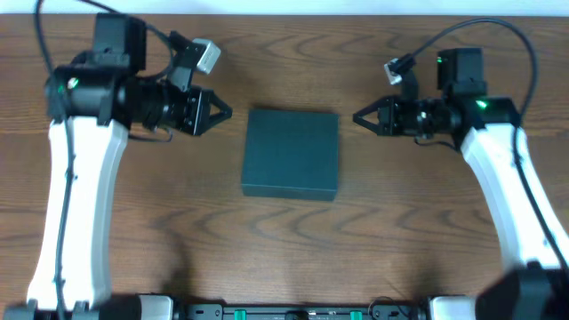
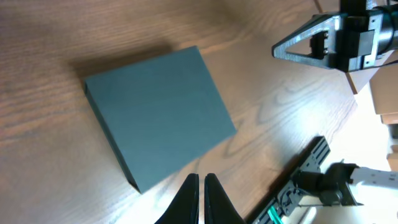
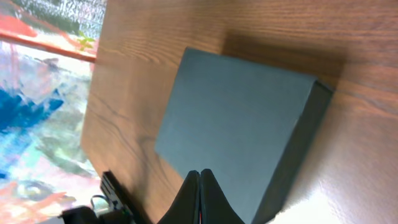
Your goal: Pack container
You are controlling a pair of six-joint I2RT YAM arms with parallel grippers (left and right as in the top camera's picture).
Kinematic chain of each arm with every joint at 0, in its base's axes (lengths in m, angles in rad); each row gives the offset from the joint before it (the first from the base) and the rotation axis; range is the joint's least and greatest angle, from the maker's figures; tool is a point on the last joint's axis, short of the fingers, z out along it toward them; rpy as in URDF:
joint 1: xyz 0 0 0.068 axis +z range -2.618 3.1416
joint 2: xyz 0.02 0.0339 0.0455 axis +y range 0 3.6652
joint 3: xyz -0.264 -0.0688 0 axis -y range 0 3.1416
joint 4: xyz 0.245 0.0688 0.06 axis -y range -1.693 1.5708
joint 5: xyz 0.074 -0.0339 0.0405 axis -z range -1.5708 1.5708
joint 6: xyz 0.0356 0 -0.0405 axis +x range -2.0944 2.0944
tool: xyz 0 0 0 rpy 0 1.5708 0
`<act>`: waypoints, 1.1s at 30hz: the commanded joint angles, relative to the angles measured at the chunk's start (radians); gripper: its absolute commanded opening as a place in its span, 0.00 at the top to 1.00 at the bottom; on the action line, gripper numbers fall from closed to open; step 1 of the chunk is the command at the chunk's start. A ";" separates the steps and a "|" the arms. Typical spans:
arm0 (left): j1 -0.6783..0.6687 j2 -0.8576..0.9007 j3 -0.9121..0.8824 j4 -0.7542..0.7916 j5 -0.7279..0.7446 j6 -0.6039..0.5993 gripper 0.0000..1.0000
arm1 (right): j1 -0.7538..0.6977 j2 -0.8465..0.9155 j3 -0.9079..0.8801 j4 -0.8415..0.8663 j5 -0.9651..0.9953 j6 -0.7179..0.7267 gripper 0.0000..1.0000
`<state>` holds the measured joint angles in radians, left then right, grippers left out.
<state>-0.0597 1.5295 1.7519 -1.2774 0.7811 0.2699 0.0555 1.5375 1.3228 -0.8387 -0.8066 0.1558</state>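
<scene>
Teal-black container sits flat on the wooden desk, right between the two tools, top closed as far as I can see. Left tool points at it from one side with its fingers pinched together and nothing in them; the container is just ahead of the tips, not touching. Right tool mirrors that from the other side, fingers pressed tight into a point, also empty, with the container just in front and a bit of bare desk in between. From the left wrist cam the container fills the space past the fingertips, and the right tool shows beyond its far corner. The right wrist cam looks down over the container's top and one side wall.
</scene>
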 commanded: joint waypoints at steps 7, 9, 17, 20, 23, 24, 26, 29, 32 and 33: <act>0.001 -0.223 0.018 -0.118 0.016 0.050 0.94 | 0.004 -0.310 -0.001 -0.190 0.077 -0.068 0.98; 0.001 -0.267 0.018 -0.139 0.024 0.055 0.94 | 0.004 -0.369 -0.001 -0.236 0.078 -0.079 0.98; 0.001 -0.435 0.018 -0.167 0.027 0.056 0.94 | 0.004 -0.569 -0.001 -0.369 0.129 -0.094 0.98; 0.001 -0.476 0.018 -0.171 0.019 0.051 0.78 | 0.004 -0.617 -0.001 -0.400 0.156 -0.093 0.47; 0.001 -0.500 0.018 -0.193 0.008 0.045 0.05 | 0.004 -0.648 -0.001 -0.438 0.156 -0.093 0.01; 0.001 -0.505 0.018 -0.204 -0.002 0.037 0.05 | 0.004 -0.654 -0.001 -0.450 0.156 -0.093 0.01; 0.001 -0.509 0.018 -0.235 -0.006 0.037 0.05 | 0.004 -0.661 -0.001 -0.465 0.161 -0.093 0.01; 0.001 -0.509 0.018 -0.256 -0.007 0.037 0.05 | 0.004 -0.660 -0.001 -0.467 0.165 -0.093 0.01; 0.001 -0.509 0.018 -0.256 -0.007 0.037 0.05 | 0.004 -0.660 -0.001 -0.467 0.168 -0.094 0.01; 0.001 -0.509 0.018 -0.256 -0.007 0.037 0.05 | 0.004 -0.660 -0.001 -0.467 0.168 -0.094 0.01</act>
<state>-0.0597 1.0199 1.7565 -1.5295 0.7780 0.3111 0.0555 0.8768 1.3228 -1.3045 -0.6487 0.0708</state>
